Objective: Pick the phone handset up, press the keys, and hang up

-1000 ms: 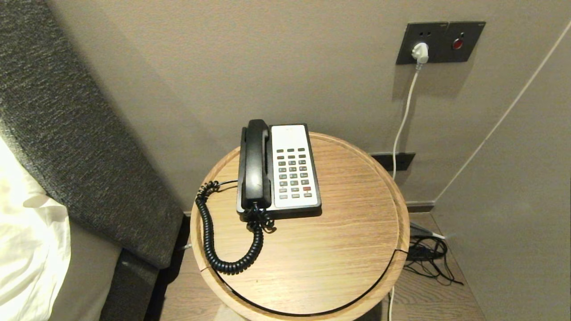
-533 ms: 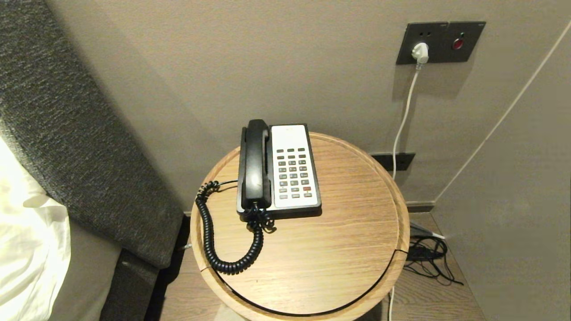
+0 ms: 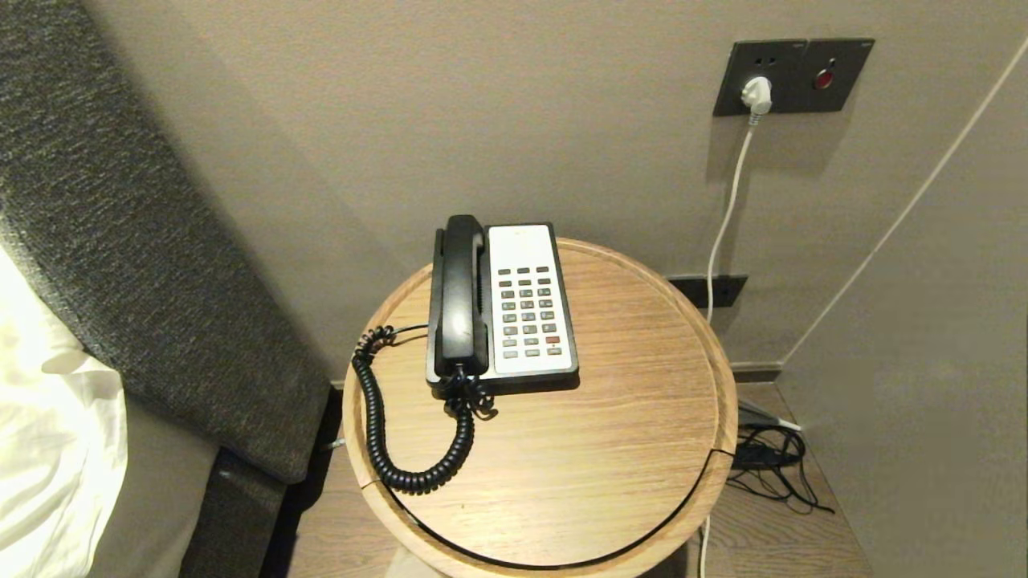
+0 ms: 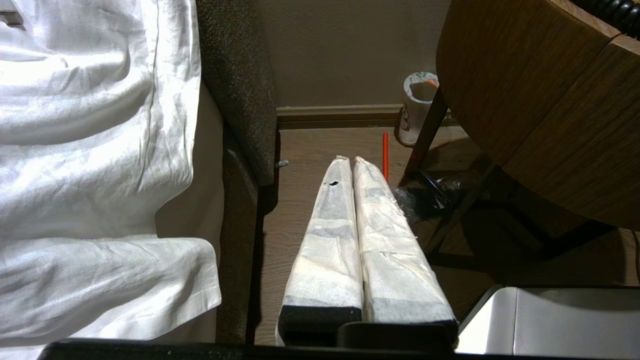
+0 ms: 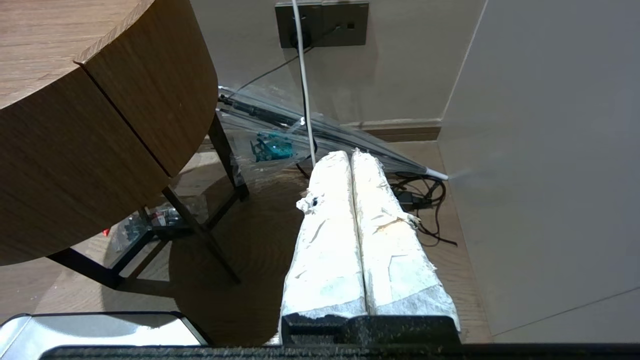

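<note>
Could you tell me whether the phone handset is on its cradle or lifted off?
On its cradle: the phone handset lies flat along the phone base, beside the keys.

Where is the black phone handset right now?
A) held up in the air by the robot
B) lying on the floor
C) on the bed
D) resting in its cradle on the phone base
D: the phone handset lies in the cradle of the phone base, left of the keys, on the round wooden table.

A round light-oak side table with a raised rim (image 3: 707, 337) stands against a plain beige wall (image 3: 482, 96). A dark grey wall socket plate (image 3: 803, 72) holds a white plug (image 3: 756, 94). A charcoal woven fabric headboard (image 3: 128, 241) flanks white crumpled bedding (image 3: 48, 449); brown wood-plank floor (image 3: 771, 530) lies below.
</note>
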